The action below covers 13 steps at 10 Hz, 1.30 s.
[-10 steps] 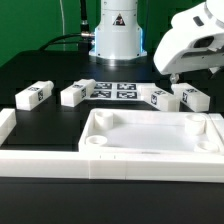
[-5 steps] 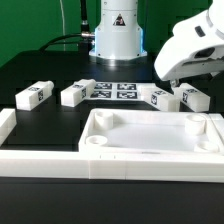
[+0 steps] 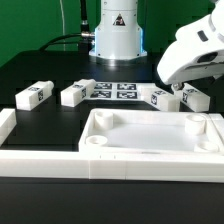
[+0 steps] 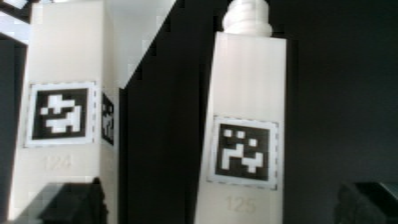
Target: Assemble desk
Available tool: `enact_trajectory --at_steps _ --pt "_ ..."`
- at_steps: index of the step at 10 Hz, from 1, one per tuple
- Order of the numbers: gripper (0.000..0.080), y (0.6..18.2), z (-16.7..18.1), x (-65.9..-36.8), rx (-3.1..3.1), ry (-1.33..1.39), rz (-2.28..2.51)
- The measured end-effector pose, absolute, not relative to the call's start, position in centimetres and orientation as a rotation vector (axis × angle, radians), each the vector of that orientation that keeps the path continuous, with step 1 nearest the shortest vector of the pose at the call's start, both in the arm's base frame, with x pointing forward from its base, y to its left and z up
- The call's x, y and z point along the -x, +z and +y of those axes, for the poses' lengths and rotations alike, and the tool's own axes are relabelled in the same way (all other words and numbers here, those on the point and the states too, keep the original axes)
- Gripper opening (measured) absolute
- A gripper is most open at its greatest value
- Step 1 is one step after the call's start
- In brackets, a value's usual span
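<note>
Since a second ago the arm (image 3: 196,50) has sunk a little toward five o'clock, so its white housing now hangs just above the two legs at the exterior view's right; every loose part on the black table (image 3: 40,60) lies where it did. The gripper (image 4: 217,204) stands spread wide with nothing in its hold: its dark fingertips (image 4: 71,205) show well apart in the wrist view and touch neither part that I can see. The desk top (image 3: 150,133), a white tray with rounded recesses in its corners, lies open side up near the front, just behind the border rail (image 3: 40,160). From its centre the first leg (image 3: 33,95) lies at ten o'clock, the second leg (image 3: 76,93) at eleven, the third leg (image 3: 160,97) at twelve and the fourth leg (image 3: 192,98) at one, all on their sides and apart from one another. The marker board (image 3: 115,90) lies flat between the second and third legs, in front of the robot base (image 3: 117,38). Each leg bears a black-and-white square tag. In the wrist view the pegged leg (image 4: 249,110) and the neighbour leg (image 4: 63,100) lie side by side; faint characters under their tags can be read. A triangular warning label (image 3: 118,18) sits on the base, its symbol illegible.
</note>
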State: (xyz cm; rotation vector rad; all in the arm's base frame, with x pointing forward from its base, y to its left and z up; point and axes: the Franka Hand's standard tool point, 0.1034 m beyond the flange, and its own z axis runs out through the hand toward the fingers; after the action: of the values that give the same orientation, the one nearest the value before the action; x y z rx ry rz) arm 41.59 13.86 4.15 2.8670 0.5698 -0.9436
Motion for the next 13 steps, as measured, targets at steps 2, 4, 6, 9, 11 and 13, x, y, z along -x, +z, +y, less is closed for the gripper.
enact_trajectory --at_steps 2,4,6,9,11,13 --pt "0.0649 4.0 14.9 -43.5 -2.867 -0.947 0.539" --pt "0.0649 3.9 15.2 -45.4 -2.875 -0.947 0.530" --pt "0.0649 3.8 15.2 -45.0 -2.868 -0.962 0.532" --pt "0.0649 3.1 15.4 -44.2 -2.734 -1.233 0.527" --pt "0.0649 2.5 15.5 -44.3 -2.660 -1.372 0.522" --pt "0.0649 1.6 15.6 -44.0 -2.618 -1.443 0.520"
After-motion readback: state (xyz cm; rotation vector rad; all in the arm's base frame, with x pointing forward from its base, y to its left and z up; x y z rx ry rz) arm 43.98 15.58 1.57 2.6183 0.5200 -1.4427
